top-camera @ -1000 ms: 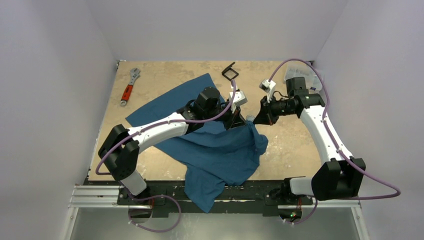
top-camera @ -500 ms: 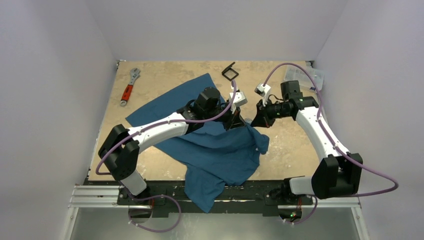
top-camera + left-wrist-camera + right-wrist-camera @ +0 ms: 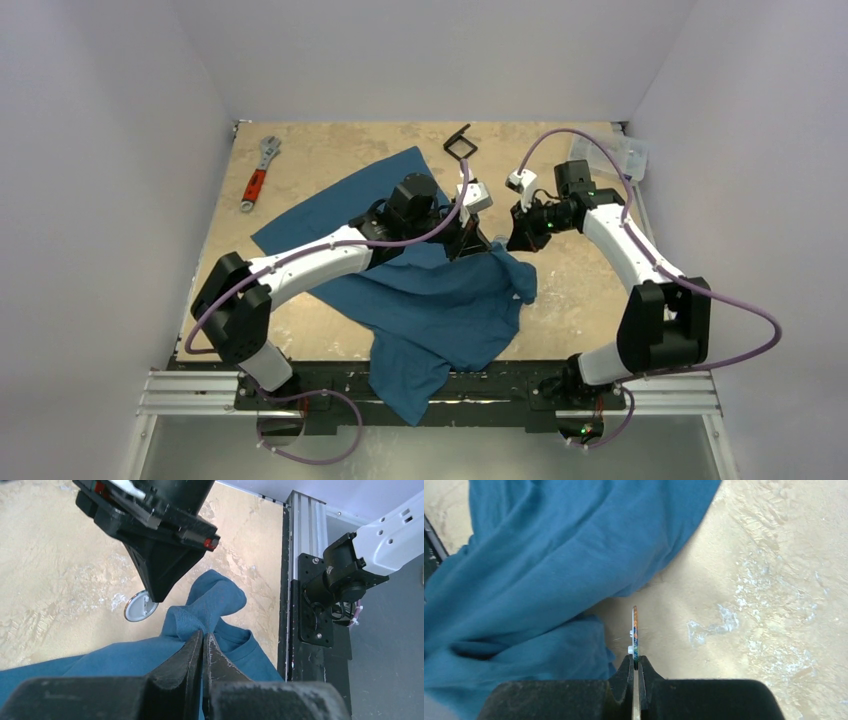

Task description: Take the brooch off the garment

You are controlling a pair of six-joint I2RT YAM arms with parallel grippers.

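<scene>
The small round silver brooch (image 3: pixel 140 607) is showing edge-on, gripped in the right gripper (image 3: pixel 635 666); the left gripper (image 3: pixel 202 647) is pinching the rumpled teal-blue cloth T-shirt (image 3: pixel 440 300) beside bare sandy desk (image 3: pixel 769 580).

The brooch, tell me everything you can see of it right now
The brooch is a thin flat disc, held edge-on between the fingers of the right hand, so the right wrist view shows only its rim with orange and blue colour. From the left wrist view it looks like a pale silvery round with a raised rim, partly hidden by the black hand. It is off the shirt, over bare table just beside the cloth's edge. Only the hand touches it.
</scene>
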